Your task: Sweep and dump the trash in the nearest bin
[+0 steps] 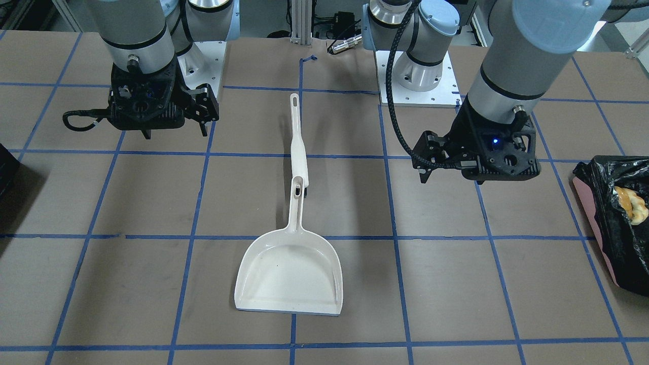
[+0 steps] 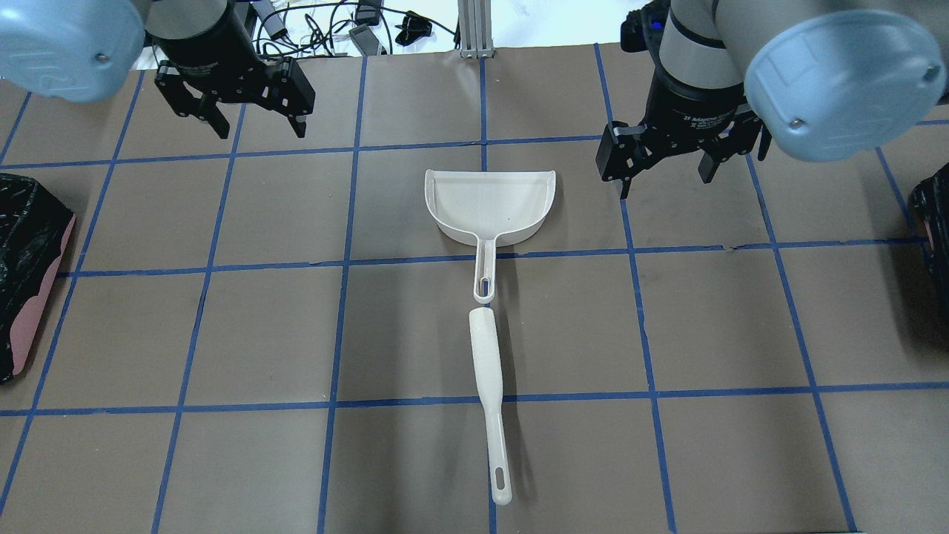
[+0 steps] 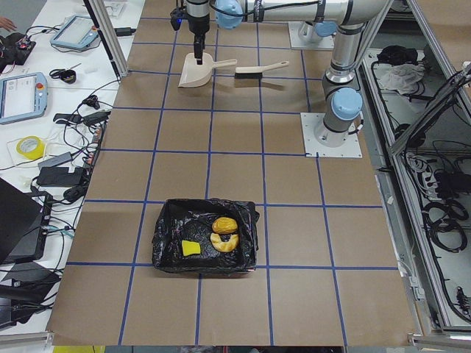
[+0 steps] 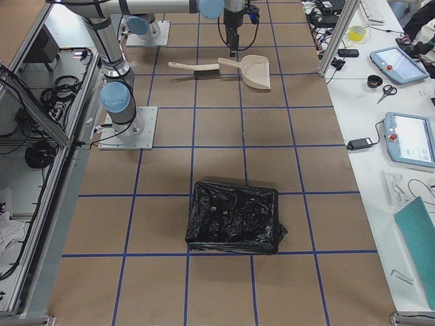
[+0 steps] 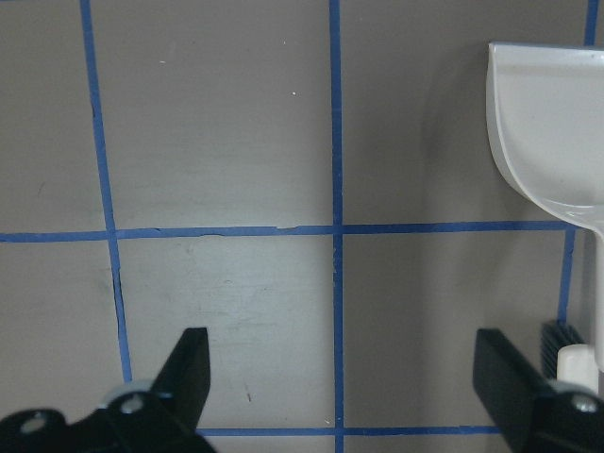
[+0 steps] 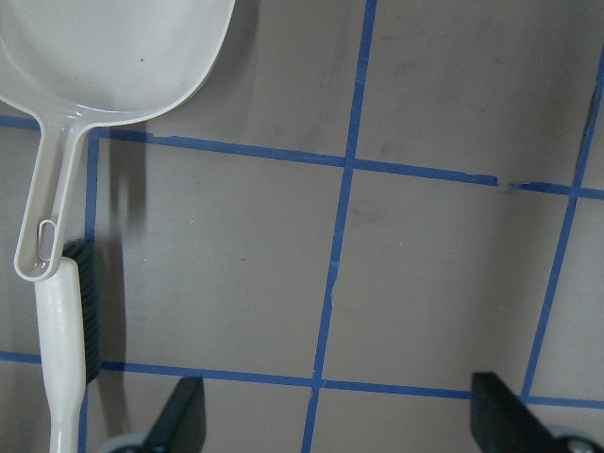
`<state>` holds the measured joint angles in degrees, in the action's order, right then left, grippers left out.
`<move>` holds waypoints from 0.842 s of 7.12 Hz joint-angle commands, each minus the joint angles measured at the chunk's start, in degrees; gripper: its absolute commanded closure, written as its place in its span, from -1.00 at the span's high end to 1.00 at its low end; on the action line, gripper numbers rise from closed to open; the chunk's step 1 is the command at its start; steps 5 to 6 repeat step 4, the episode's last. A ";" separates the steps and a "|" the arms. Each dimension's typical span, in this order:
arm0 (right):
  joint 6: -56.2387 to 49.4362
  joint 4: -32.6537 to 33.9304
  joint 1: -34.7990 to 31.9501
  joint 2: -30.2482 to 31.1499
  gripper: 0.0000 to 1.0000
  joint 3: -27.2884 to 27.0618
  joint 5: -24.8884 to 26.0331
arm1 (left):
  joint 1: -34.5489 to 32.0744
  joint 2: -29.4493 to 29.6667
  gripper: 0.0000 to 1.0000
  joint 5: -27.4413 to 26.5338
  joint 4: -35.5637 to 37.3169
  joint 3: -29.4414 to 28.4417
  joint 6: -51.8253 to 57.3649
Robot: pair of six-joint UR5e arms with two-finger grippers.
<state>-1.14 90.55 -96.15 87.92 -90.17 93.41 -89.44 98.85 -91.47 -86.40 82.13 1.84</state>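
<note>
The trash lies inside the pink-sided bin (image 3: 165, 246) with the black bag: the yellow-green sponge cube (image 3: 190, 248), the orange-brown lump (image 3: 225, 224) and the pale peel (image 3: 223, 241). The bin stands at the table's left end (image 2: 33, 297), and the peel shows inside it in the front view (image 1: 631, 203). The white dustpan (image 2: 489, 200) lies empty mid-table, with the white brush (image 2: 489, 371) in line behind its handle. My left gripper (image 2: 261, 132) is open and empty, left of the dustpan. My right gripper (image 2: 665, 184) is open and empty, right of it.
A plain black bag-lined container (image 4: 234, 217) stands at the table's right end (image 2: 936, 215). The brown table (image 2: 259, 334) carries a blue tape grid. Both arm bases (image 1: 418, 76) are bolted along the robot's side. Cables and devices lie beyond the far edge.
</note>
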 commanded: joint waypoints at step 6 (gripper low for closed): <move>0.00 0.24 0.00 -0.03 1.00 0.00 -0.51 | 1.19 -3.75 1.00 0.06 0.53 3.12 5.19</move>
